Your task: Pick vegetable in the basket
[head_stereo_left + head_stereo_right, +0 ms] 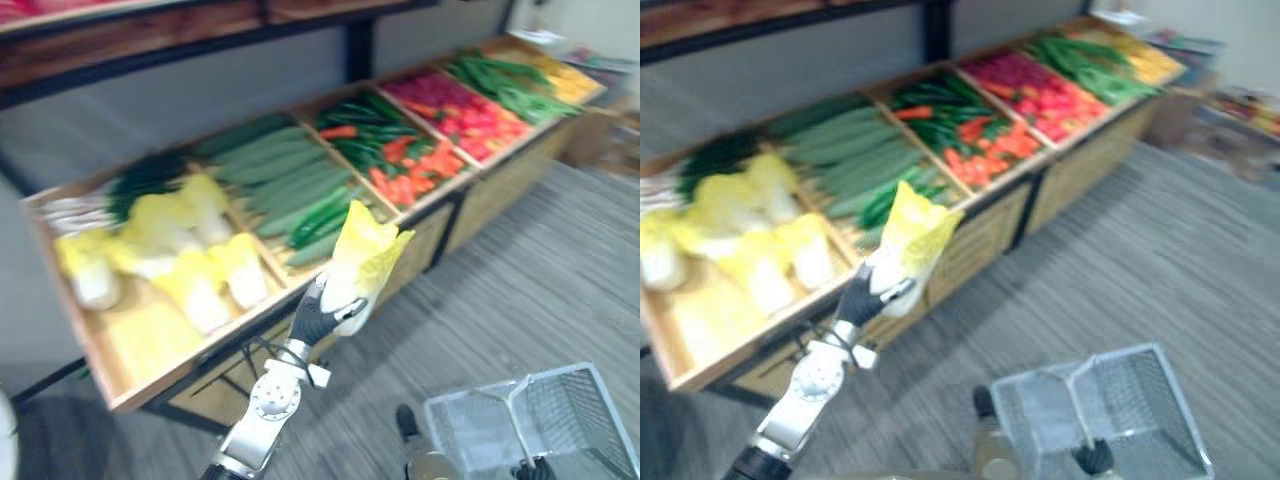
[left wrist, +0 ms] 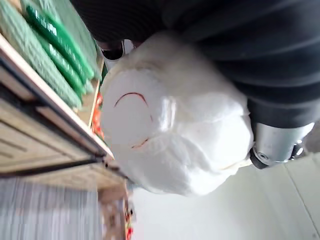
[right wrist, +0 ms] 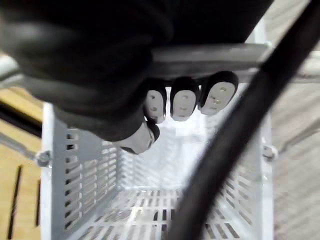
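My left robot hand [image 1: 320, 318] has its fingers curled tight round the white base of a cabbage [image 1: 365, 255]. The yellow leaves point up and the veg hangs in the air just above the near edge of the counter [image 1: 190, 350], clear of the other cabbages [image 1: 190, 260] in the left bin. My right robot hand [image 3: 100, 75] has its fingers wrapped round the handle [image 3: 215, 52] of the white wire basket [image 1: 575, 410], which hangs low at near right over the floor, well apart from the cabbage. Inside looks empty as far as I can see. Step in hand, imo: carry the cabbage across and set it in. To do that well, I'd swing the left arm right and toward me w/o squeezing harder, since the leaves are soft and the grip sits on the firm stalk end only. The handle runs over the middle of the opening w/ my right fingers on it, so I'd come in on one side of it, not straight over. Keep the basket level and steady. Cabbage is long vs the opening, so prob tip it to lie along the basket. Lower till it's well below the rim, then ease the fingers off. Dropping from high could swing the basket.
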